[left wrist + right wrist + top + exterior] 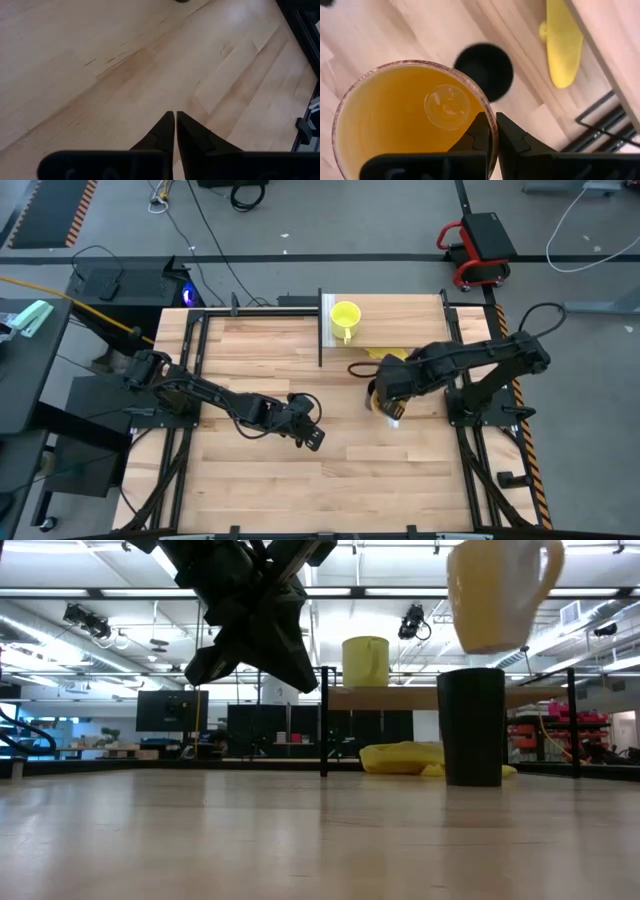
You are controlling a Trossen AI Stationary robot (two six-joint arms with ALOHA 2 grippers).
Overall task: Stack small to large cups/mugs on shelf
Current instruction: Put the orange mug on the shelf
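Above the black cup (483, 70), right gripper (493, 131) pinching the orange mug's (412, 120) rim; left gripper (175, 129) closed, empty.

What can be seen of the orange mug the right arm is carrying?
The glossy orange mug with an orange handle looks ceramic, with a round open mouth and an orange inside that shows no contents. It hangs upright in the air, clear of the tabletop, its handle sticking out sideways in the low view. The right claw is shut on its rim, one finger inside, one outside. Below it the tall black handleless cup stands apart, untouched.
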